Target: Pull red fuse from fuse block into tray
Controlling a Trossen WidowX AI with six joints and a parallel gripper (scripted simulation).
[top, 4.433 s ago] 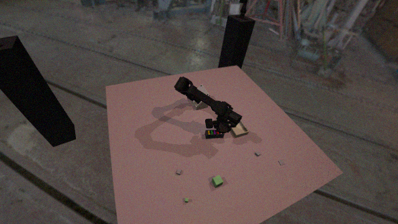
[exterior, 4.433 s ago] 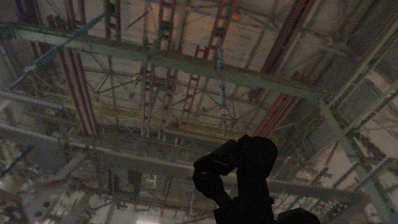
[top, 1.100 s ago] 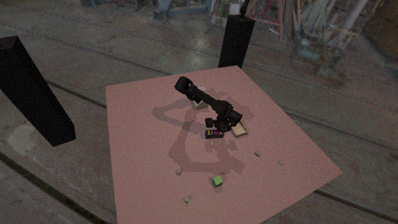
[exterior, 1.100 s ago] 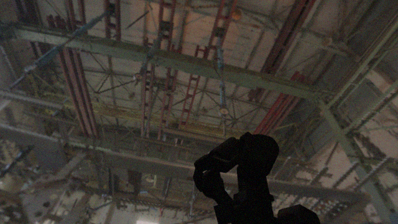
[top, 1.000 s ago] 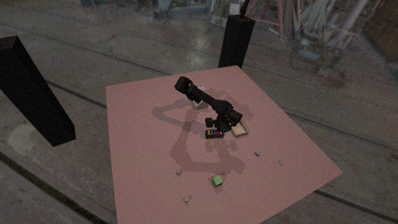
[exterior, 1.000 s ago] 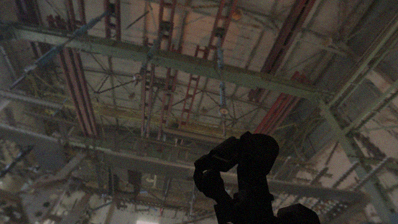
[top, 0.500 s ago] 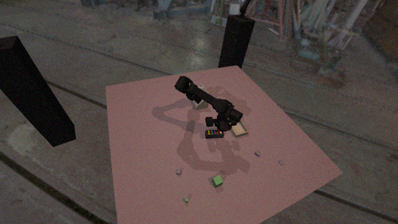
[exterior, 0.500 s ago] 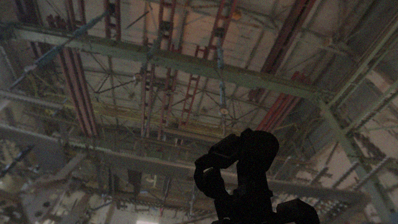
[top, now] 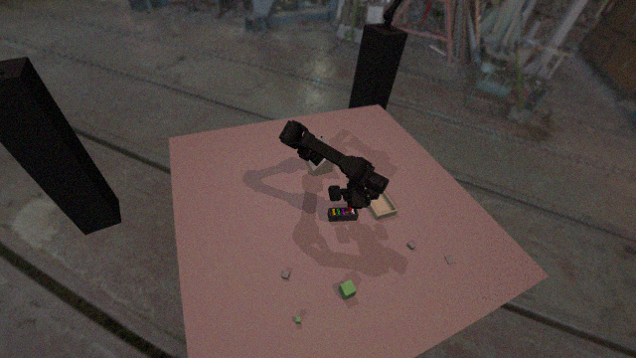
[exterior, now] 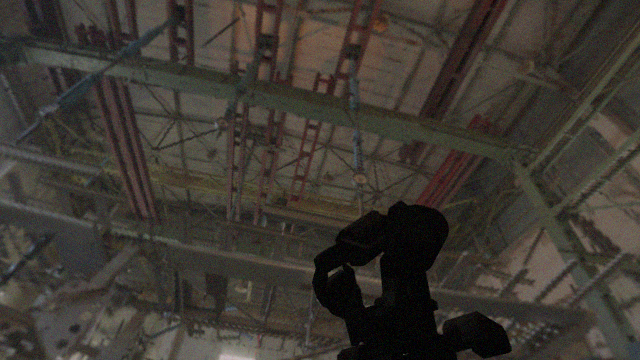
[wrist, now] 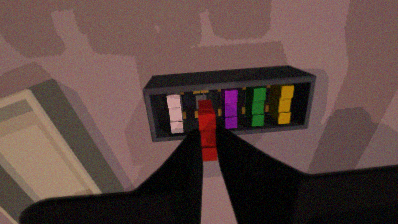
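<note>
My gripper (top: 350,206) (wrist: 207,135) is shut on the red fuse (top: 350,209) (wrist: 207,131), which points down from the fingertips. The fuse appears lifted out above the fuse block (top: 343,218) (wrist: 220,80); an empty slot shows behind it. White (wrist: 175,114), purple (wrist: 230,109), green (wrist: 258,106) and yellow (wrist: 285,105) fuses sit in the block. The exact gap between the red fuse's lower end and the block is hard to tell. The pale tray (top: 387,215) (wrist: 62,143) lies beside the block, on the white fuse's side. The exterior view shows only a dark arm.
A green cube (top: 348,289), a small green cube (top: 298,320) and small grey pieces (top: 285,274) (top: 411,245) (top: 449,260) lie farther off on the pink table (top: 229,229). A pale object (top: 323,168) lies behind the arm. Dark pillars (top: 55,144) (top: 378,65) stand beyond the table.
</note>
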